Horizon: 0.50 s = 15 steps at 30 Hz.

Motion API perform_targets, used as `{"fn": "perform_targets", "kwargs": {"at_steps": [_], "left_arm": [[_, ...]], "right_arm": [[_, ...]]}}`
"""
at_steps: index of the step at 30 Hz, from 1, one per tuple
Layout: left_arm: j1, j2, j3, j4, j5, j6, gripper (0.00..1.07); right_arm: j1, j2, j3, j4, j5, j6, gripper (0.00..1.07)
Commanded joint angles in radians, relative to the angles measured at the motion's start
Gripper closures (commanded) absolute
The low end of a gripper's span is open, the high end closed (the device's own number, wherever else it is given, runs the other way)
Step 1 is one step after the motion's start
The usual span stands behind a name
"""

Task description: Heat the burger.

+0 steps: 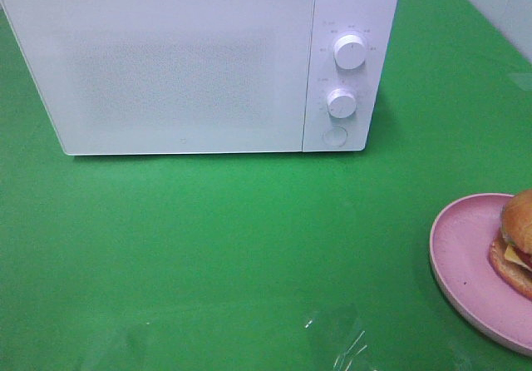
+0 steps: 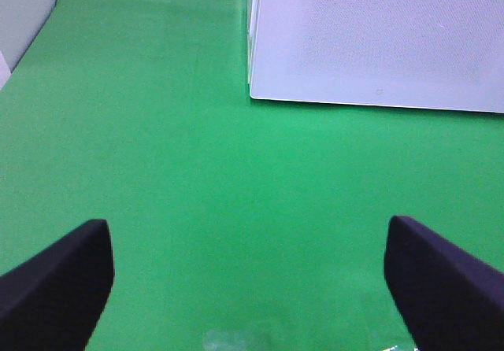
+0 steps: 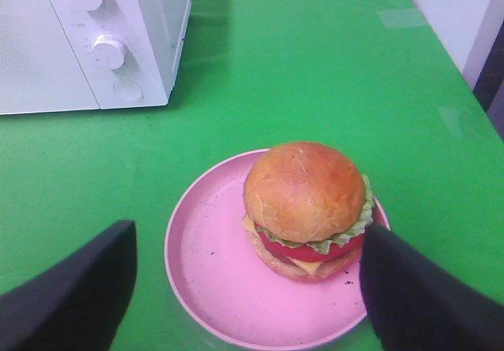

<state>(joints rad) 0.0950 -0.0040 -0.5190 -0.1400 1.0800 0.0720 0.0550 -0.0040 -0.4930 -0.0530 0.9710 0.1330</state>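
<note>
The burger (image 3: 307, 205), with a golden-brown bun, lettuce, cheese and red filling, sits on a pink round plate (image 3: 216, 276). In the exterior high view the burger (image 1: 517, 242) shows at the right edge, cut off by the frame, on the pink plate (image 1: 465, 254). My right gripper (image 3: 248, 288) is open, its dark fingers (image 3: 79, 288) spread on either side of the plate, apart from the burger. My left gripper (image 2: 248, 280) is open over bare green table, short of the white microwave (image 2: 370, 36). Neither gripper shows in the exterior high view.
The white microwave (image 1: 191, 63) stands at the back with its door shut and two knobs (image 1: 349, 52) and a round button (image 1: 335, 136) on its right panel. Green cloth (image 1: 233, 246) covers the table. A white wall (image 2: 20, 12) borders the table's left side.
</note>
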Motion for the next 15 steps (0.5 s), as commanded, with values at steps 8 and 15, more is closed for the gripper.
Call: {"fn": "perform_targets", "kwargs": {"at_steps": [8, 15], "left_arm": [[0.003, -0.024, 0.003, -0.005, -0.011, 0.0, 0.21], [0.003, -0.024, 0.003, -0.005, -0.011, 0.0, 0.21]], "right_arm": [[-0.006, -0.025, 0.002, 0.004, -0.01, -0.004, 0.32], [-0.006, -0.025, 0.002, 0.004, -0.01, -0.004, 0.32]]}}
